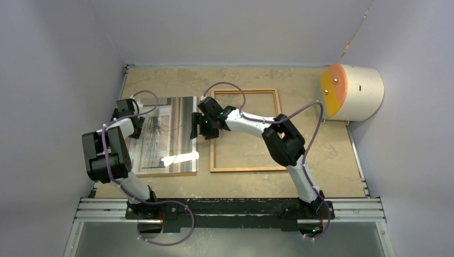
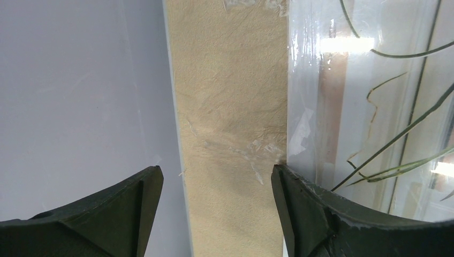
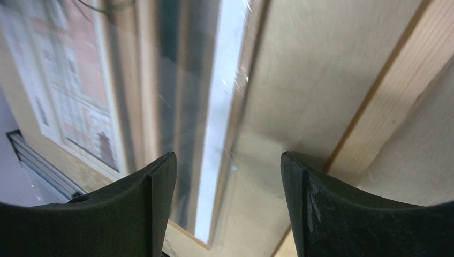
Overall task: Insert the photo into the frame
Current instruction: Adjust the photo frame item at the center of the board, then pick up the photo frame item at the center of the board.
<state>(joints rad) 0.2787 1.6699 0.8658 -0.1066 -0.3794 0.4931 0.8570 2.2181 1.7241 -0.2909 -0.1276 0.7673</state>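
Two tools [image 1: 137,127] [image 1: 194,126], jaws apart, beside photo [image 1: 167,140]

The left arm [image 1: 104,155] and right arm [image 1: 249,120] are showing white links between blocky black joints. Purple cables [image 1: 229,83] are looping along both. The left hand [image 2: 217,179] and right hand [image 3: 227,166] are showing curved, scuffed matte-black fingers [image 2: 321,214].

Photo [image 1: 168,136] lies flat, picture up; frame [image 1: 246,169] flat just right of it
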